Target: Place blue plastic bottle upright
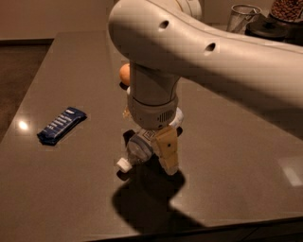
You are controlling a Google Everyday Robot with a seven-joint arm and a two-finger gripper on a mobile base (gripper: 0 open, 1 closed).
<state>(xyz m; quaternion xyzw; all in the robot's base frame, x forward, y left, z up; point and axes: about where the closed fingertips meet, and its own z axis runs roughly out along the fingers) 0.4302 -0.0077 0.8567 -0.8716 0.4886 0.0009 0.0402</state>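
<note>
One gripper (154, 157) is down at the tabletop (80, 56), towards the near edge, right over the blue plastic bottle (140, 149). The bottle lies on its side, white cap (123, 164) pointing near-left, body tucked under the wrist. What's in it I can't tell, and I cannot tell whether the jaws are closed on it either. Just behind the arm sits an orange (124, 74). Well off to the left, a blue snack bar (61, 125) lies flat. At the far right are a clear glass tumbler (241, 16) and a jar (286, 9) of brown, nut-like pieces.
</note>
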